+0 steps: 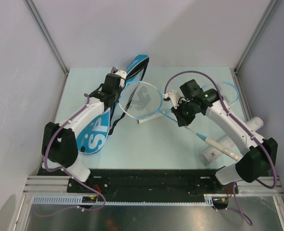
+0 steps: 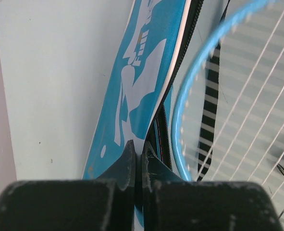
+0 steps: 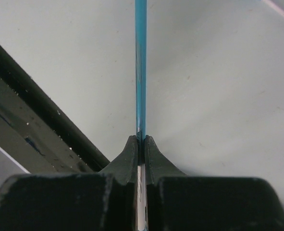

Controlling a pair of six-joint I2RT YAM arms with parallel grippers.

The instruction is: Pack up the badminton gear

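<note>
**At the cover (image 1: pixel 96 132) mouth, a racket head (image 1: pixel 141 98) lay ready**

The left pincer (image 2: pixel 138 159) was clamped on the cover's edge above the bench (image 1: pixel 146 144). The right pincer (image 3: pixel 141 144) pinched the racket shaft (image 3: pixel 141 72), whose long axis pointed leftward toward that opening.

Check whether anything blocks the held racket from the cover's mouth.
Nothing visible does. The racket head lies beside the open edge of the cover, which the left fingers pinch; the right fingers clamp its shaft.
</note>
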